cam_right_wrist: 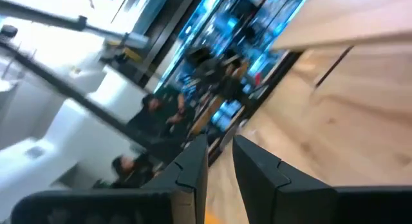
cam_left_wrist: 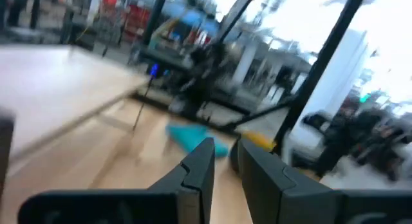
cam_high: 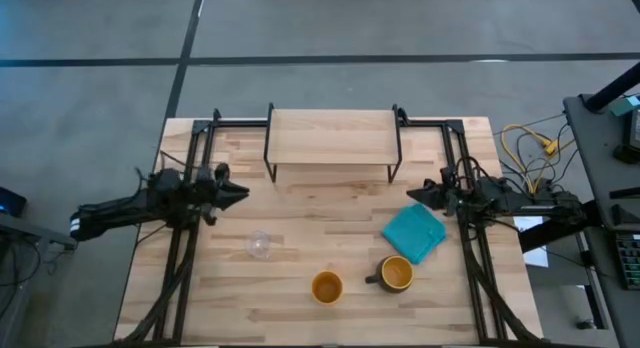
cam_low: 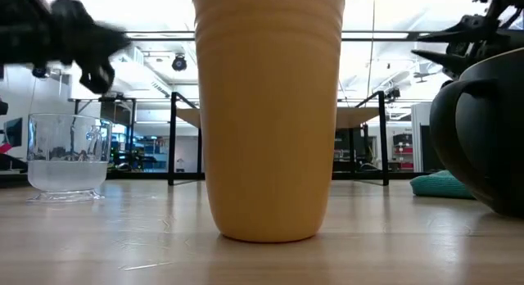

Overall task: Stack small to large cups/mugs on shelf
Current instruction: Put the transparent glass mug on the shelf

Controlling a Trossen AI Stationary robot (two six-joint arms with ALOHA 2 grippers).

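The small clear cup [cam_high: 260, 245] [cam_low: 67, 154] stands upright on the table, left of centre. The handleless yellow-orange cup [cam_high: 326, 286] [cam_low: 268, 113] stands near the table's near edge. The dark handled mug [cam_high: 396, 274] [cam_low: 483, 137], yellow-orange inside, stands just to its right. The light-wood shelf [cam_high: 333, 138] stands on black legs at the far edge, with nothing on it. My left gripper [cam_high: 240, 193] [cam_left_wrist: 222, 147] hovers slightly open at the left, beyond the clear cup. My right gripper [cam_high: 412, 195] [cam_right_wrist: 220, 143] hovers slightly open at the right, above the teal cloth's far corner. Neither holds anything.
A teal cloth [cam_high: 415, 233] [cam_low: 442, 184] [cam_left_wrist: 193, 137] lies folded on the table between the mug and my right gripper. Black frame rails [cam_high: 180, 238] run along the table's left and right sides. Yellow cables [cam_high: 530, 148] lie beyond the right edge. Bare tabletop [cam_high: 320, 213] spreads between shelf and cups.
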